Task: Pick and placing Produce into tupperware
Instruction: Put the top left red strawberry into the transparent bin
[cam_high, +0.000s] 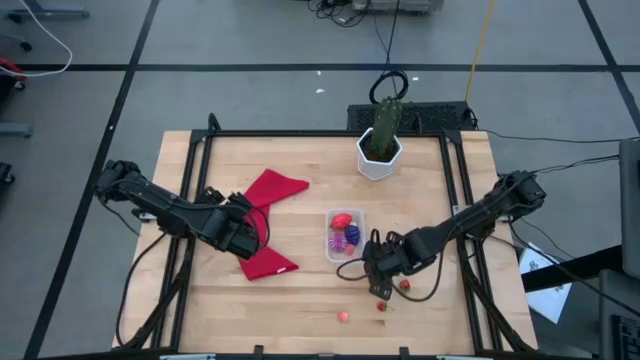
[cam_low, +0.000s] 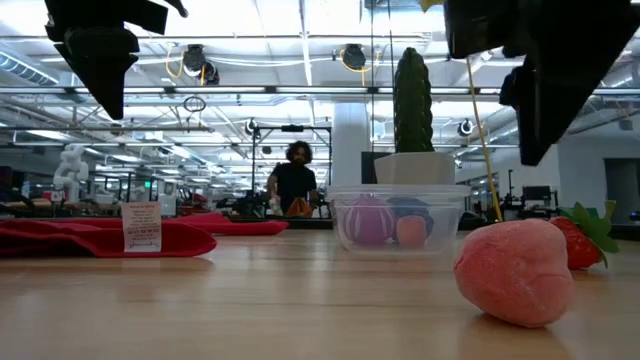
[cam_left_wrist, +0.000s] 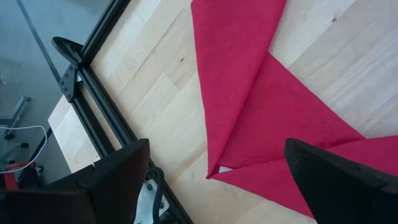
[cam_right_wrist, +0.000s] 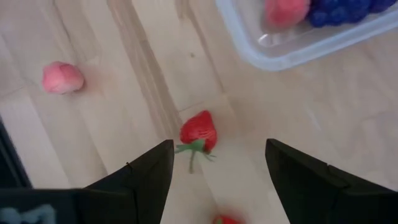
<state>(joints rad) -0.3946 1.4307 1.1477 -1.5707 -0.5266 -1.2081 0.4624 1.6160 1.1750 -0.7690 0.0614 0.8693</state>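
My right tool (cam_right_wrist: 217, 171) hangs with fingers spread above a small red toy strawberry with a green stem (cam_right_wrist: 199, 132) lying on the pale wooden desk (cam_high: 300, 300). A pink toy fruit (cam_right_wrist: 62, 78) lies apart nearby. The clear rectangular plastic container (cam_high: 346, 234) already holds purple and red pieces. My left tool (cam_left_wrist: 211, 180), also spread, hovers over the red cloth (cam_high: 268, 215).

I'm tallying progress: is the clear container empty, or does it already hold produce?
Not empty: the tupperware already holds a red piece and a purple piece.
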